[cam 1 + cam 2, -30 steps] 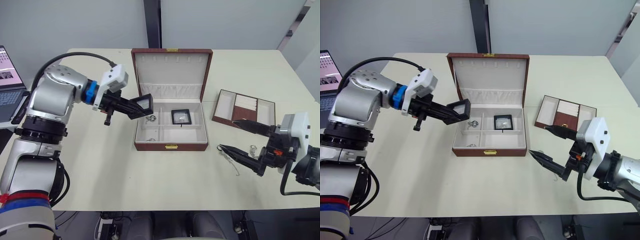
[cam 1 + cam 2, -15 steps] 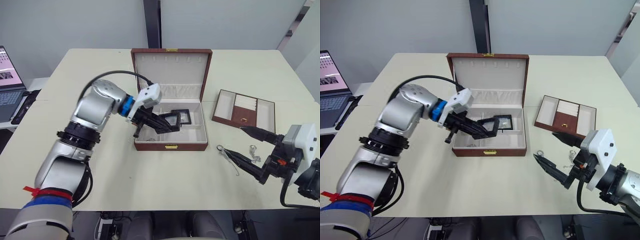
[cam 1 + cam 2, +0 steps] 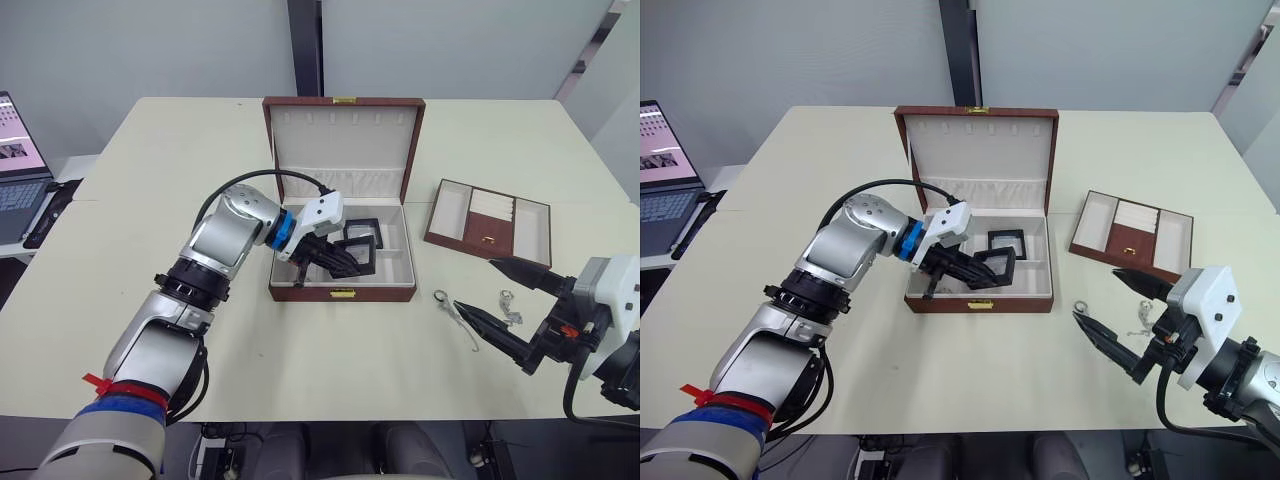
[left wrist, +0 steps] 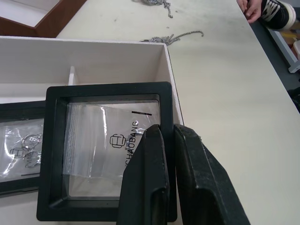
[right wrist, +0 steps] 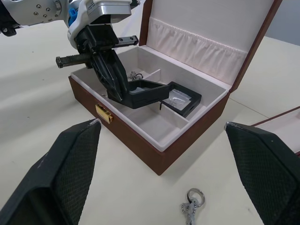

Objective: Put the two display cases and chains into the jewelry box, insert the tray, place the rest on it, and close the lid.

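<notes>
Cream table (image 3: 200,330), display case (image 4: 108,150) tilted in jaws

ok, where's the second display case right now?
Second display case is held in the left claw over the open jewelry box, overlapping the first case already inside.

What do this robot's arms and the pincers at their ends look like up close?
The left arm is a chain of rounded silver metal segments with black joint rings, a blue collar at the wrist, a white boxy block, a looping black cable and red and blue bands near the shoulder. Its tool has two slim, tapering black fingers. The right tool also has pointed black fingers, on a white block with black cabling.
</notes>
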Tool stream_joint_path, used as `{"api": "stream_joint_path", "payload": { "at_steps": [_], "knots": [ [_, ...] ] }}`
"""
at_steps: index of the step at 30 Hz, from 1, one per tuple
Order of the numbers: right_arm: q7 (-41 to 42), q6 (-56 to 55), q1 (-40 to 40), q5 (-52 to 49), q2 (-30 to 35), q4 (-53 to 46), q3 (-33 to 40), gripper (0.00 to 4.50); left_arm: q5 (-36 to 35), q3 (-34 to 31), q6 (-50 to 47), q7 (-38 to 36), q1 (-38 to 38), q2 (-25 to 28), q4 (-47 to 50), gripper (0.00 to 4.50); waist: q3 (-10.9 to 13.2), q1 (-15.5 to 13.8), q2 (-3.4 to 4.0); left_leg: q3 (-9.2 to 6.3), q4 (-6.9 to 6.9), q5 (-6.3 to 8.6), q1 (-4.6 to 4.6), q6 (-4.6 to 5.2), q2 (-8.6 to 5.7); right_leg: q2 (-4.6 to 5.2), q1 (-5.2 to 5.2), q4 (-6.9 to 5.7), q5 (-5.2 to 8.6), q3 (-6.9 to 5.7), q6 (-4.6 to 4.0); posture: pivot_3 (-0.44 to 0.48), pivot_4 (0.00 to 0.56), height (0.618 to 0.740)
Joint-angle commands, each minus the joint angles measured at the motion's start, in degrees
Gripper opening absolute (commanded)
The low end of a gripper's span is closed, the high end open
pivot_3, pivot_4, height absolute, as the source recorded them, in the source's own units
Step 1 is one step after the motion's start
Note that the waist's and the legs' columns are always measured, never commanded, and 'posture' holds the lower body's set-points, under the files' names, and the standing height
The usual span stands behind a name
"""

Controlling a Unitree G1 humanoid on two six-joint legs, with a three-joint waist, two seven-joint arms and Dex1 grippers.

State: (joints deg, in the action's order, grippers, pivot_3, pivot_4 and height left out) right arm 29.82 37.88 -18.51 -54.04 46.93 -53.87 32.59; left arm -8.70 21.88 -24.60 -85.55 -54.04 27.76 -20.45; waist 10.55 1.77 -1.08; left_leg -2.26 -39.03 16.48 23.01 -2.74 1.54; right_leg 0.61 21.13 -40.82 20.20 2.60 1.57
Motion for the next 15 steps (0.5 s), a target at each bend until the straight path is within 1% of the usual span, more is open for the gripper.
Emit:
{"api": "stream_joint_path", "payload": {
  "at_steps": [1, 13, 15],
  "knots": [
    [-0.2, -1.4, 0.2, -0.4, 0.3, -1.6, 1.7, 4.50, -0.3, -0.2, -1.0, -0.2, 0.1, 0.2, 2.0, 0.03, 0.0, 0.0, 0.00, 0.00, 0.00, 0.00, 0.00, 0.00, 0.00, 0.00, 0.00, 0.00, 0.00, -0.01, 0.00, 0.000, 0.150, 0.740],
    [0.2, -1.3, 0.8, -0.2, 0.7, -1.0, 1.4, 4.50, 0.3, 0.1, -1.6, 0.3, 1.3, 0.4, 3.8, 0.03, 0.0, 0.0, 0.00, -0.01, 0.00, 0.00, 0.00, 0.00, 0.01, -0.01, 0.00, 0.00, 0.00, 0.00, 0.00, 0.000, 0.150, 0.740],
    [0.2, -1.2, 0.9, -0.2, 0.8, -0.9, 1.3, 4.50, 0.4, 0.0, -1.6, 0.4, 1.2, 0.2, 3.8, 0.64, 0.0, 0.0, 0.00, -0.01, 0.00, 0.00, 0.00, 0.00, 0.01, -0.01, 0.00, 0.00, 0.00, 0.00, 0.00, 0.000, 0.150, 0.740]
  ]
}}
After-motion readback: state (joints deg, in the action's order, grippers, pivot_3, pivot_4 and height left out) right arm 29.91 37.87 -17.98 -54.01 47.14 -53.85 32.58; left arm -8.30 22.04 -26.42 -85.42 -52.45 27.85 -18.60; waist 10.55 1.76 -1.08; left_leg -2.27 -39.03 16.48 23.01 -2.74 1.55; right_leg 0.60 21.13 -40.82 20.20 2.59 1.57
